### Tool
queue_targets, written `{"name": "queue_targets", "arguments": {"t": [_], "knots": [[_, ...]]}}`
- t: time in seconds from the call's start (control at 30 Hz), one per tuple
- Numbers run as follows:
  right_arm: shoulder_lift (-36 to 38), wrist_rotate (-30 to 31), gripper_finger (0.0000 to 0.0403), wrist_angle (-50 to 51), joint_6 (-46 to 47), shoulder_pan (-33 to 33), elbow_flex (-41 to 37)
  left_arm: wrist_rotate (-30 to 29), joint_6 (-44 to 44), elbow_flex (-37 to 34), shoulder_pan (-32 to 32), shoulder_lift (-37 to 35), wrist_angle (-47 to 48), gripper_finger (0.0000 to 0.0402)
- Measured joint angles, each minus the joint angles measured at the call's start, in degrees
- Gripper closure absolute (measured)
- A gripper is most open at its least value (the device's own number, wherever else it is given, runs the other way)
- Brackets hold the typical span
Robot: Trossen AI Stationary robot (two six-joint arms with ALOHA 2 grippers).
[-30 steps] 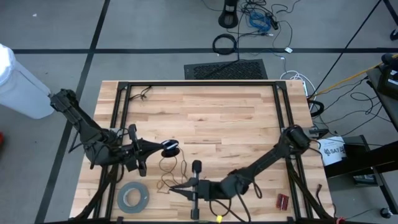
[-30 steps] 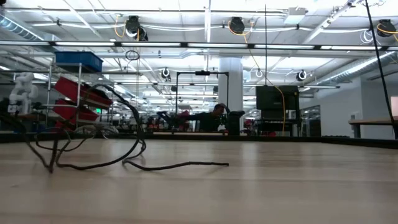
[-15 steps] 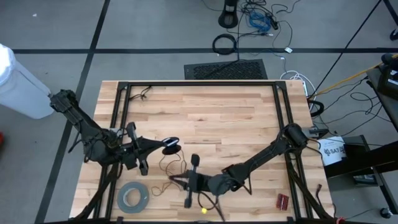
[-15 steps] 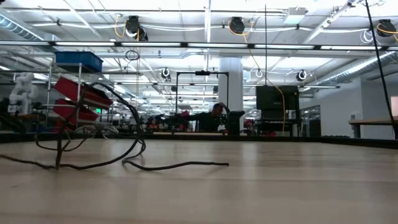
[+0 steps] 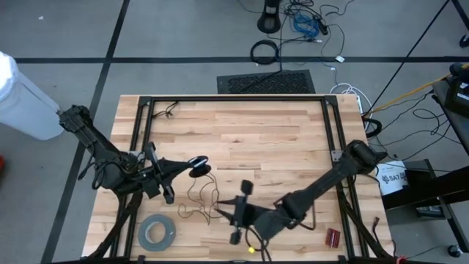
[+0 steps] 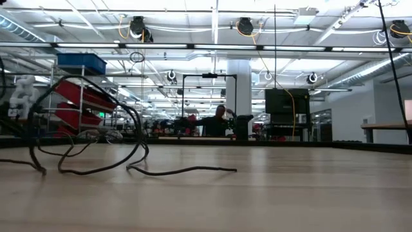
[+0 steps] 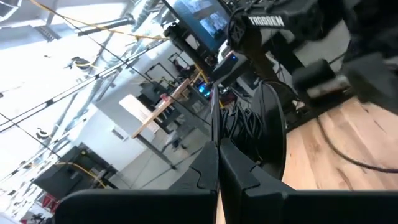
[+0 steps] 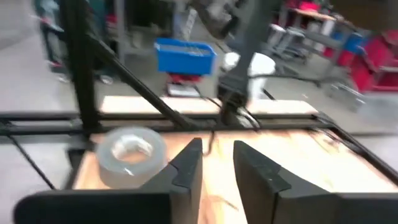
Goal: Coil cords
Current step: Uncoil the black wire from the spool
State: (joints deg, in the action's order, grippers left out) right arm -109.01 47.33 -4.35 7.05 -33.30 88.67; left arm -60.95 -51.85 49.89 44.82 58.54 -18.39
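Note:
The cord is a thin dark wire (image 5: 199, 196) joined to a small round black disc (image 5: 198, 166). Its loose loops lie on the wooden table near the front, left of centre. In the low view one loop (image 6: 84, 103) arches above the table and a free end (image 6: 187, 171) lies flat. My left gripper (image 5: 185, 168) is shut, level, right at the disc (image 7: 273, 124). My right gripper (image 5: 222, 208) stands open just right of the loops, pointing toward the table's left; whether it touches the wire, I cannot tell. My left gripper is shut on the disc's near rim (image 7: 219, 138), coming in level from the table's left. The disc stands on edge beyond the fingertips, lifted off the table, and the wire hangs slack below it.
A wide grey tape roll (image 5: 157, 233) lies flat near the front left, close to the loops (image 8: 130, 152). Black frame rails (image 5: 143, 139) (image 5: 333, 132) run along both sides. A small red object (image 5: 333, 236) sits front right; a short dark cable (image 5: 170, 110) lies far left.
My right gripper went a little toward the table's back right, and its wrist turned. The wire loops shifted with it, and one loop now arches higher at the left of the low view. The disc in my left gripper rose slightly.

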Motion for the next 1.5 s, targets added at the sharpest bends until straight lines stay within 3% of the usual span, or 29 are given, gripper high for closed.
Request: {"name": "queue_targets", "arguments": {"t": [0.13,0.33,0.47,0.63,0.77,1.0,1.27,1.5], "knots": [[1.7,9.7,0.0303,2.0,0.7,-2.3,0.0,0.0,0.0,0.0,0.0,0.0,0.0,0.0402],[1.7,18.5,0.0286,-12.1,-16.5,-2.6,0.0,1.5,0.5,0.0,0.0,0.0,0.4,0.0402],[1.7,13.2,0.0263,-20.4,-25.2,-1.4,0.0,4.3,0.5,0.0,0.2,0.3,1.4,0.0402],[1.6,11.1,0.0237,-21.5,-25.7,0.3,0.0,4.8,0.0,0.0,0.2,0.9,1.4,0.0402],[1.6,5.9,0.0237,-21.5,-24.2,1.3,0.0,4.8,0.0,0.0,0.2,1.0,1.5,0.0402],[1.6,3.3,0.0281,-21.4,-22.5,2.6,0.0,4.8,0.0,0.0,0.2,1.0,1.4,0.0402],[1.6,3.5,0.0394,-21.5,-22.7,2.6,0.0,4.8,0.0,0.0,0.2,1.0,1.4,0.0402],[1.2,1.9,0.0401,-23.9,-21.6,3.3,0.0,4.8,0.1,0.0,0.0,1.0,1.4,0.0402]]}}
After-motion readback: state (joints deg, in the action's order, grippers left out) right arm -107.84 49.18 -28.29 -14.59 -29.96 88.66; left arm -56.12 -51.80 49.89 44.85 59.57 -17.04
